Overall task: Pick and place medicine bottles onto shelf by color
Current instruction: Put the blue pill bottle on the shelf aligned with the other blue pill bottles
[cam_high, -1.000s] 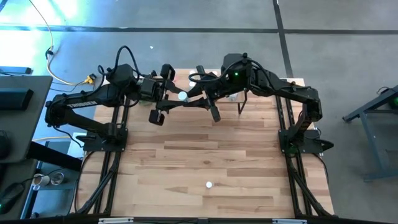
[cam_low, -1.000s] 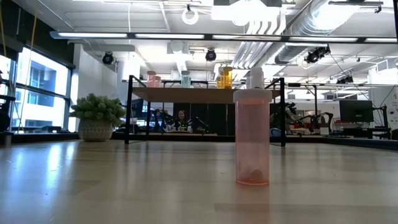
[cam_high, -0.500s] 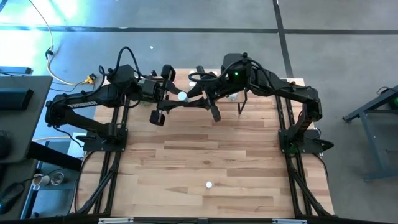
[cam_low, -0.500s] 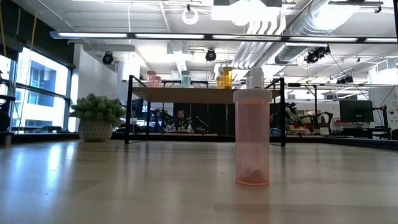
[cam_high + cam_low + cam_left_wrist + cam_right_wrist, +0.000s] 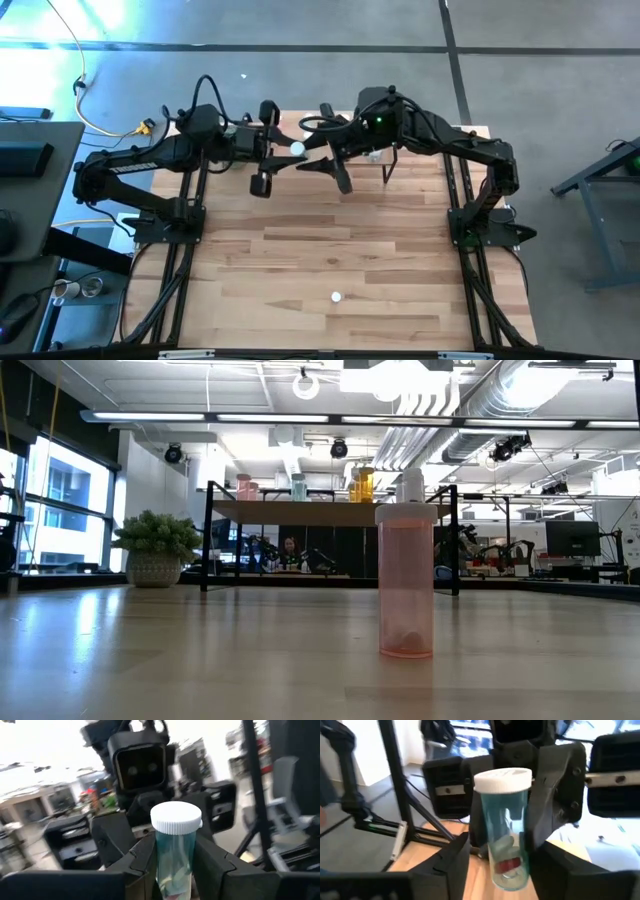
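Since right gripper (image 5: 492, 865) let go | left gripper (image 5: 170, 857) clamps teal bottle (image 5: 174, 851) (white cap; red pill inside) | shelf (image 5: 330, 510) carries bottles.

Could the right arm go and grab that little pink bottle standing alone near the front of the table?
Probably yes. The right gripper has open fingers; the teal-tinted white-capped bottle sits in the left gripper. The pink white-capped bottle stands alone on bare tabletop, though quite far away.
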Controlling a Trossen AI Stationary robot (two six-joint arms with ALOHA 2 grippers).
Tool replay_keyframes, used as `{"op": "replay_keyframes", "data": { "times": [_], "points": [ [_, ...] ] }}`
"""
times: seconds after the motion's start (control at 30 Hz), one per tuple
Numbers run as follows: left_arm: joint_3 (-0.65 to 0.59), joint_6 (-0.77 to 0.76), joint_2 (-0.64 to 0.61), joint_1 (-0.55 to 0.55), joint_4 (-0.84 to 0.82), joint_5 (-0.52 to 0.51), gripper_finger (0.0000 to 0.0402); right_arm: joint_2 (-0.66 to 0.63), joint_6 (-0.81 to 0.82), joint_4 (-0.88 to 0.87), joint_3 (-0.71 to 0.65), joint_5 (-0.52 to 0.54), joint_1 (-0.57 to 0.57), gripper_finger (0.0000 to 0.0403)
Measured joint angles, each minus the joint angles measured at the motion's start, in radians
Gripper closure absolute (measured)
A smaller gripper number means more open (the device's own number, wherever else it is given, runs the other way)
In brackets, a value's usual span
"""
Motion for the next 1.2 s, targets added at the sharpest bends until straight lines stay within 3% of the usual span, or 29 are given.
{"op": "replay_keyframes", "data": {
  "times": [0.2,0.43,0.8,1.2],
  "points": [
    [-0.001,0.047,0.001,0.0,-0.062,-0.081,0.0311,-0.041,-0.009,-0.095,0.001,0.061,-0.04,0.0195],
    [-0.001,0.062,0.0,0.008,-0.203,-0.223,0.0311,-0.086,-0.083,-0.226,0.001,0.151,-0.097,0.019],
    [-0.001,0.03,0.048,0.024,-0.451,-0.233,0.0311,-0.053,-0.219,-0.356,0.002,0.149,-0.147,0.019],
    [-0.001,0.0,0.182,0.041,-0.435,-0.236,0.0311,0.008,-0.286,-0.465,0.001,0.128,-0.142,0.019]
  ]
}}
